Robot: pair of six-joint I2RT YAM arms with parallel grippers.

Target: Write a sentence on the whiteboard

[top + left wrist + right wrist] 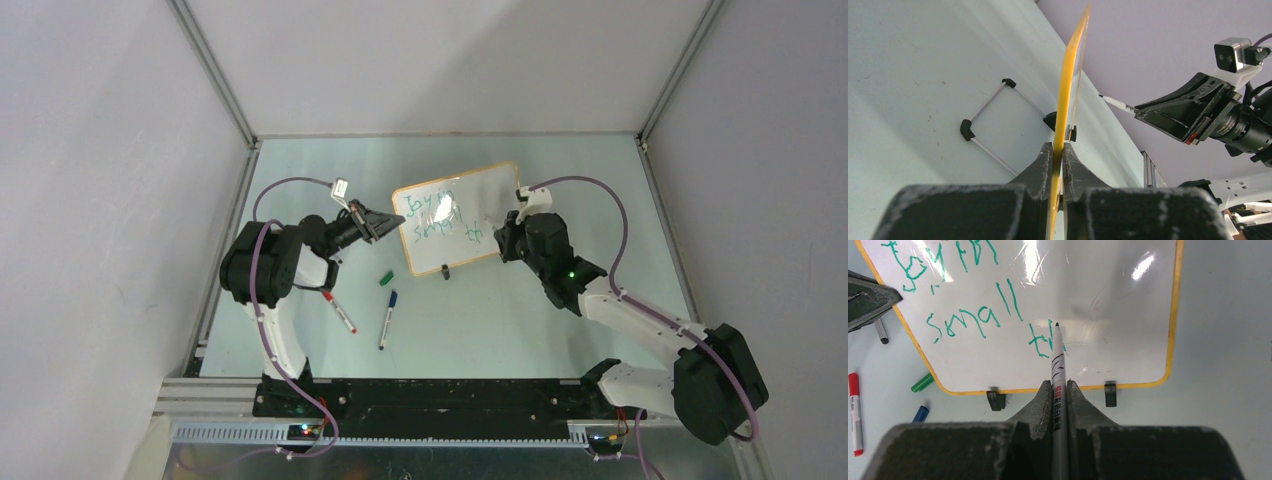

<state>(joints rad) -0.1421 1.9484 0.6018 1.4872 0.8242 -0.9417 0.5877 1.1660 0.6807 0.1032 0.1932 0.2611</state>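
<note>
On the left of the table, near my left arm, I see a red marker (pixel 339 312) lying flat. The left gripper (pixel 383 222) is clamped tight on the left edge of the board (pixel 460 215). In its wrist view the fingers pinch the orange frame (pixel 1070 75) between them. Just near of that gripper lies a green cap (pixel 386 278), and a blue marker (pixel 387 318) lies nearer still.

The board stands mid-table towards the far side, propped on two black feet (pixel 1110 394), its white face turned to my right arm. The sentence (pixel 973 315) is in green: "Joy in" on the top line, "small" and then "th" on the line below.

The right gripper (pixel 1060 390) is closed on a black-tipped marker (pixel 1058 355), which points at the board. The tip sits at the "th". The left wrist view shows the pen (pixel 1118 104) with a small gap between tip and face, so I cannot say it touches.
</note>
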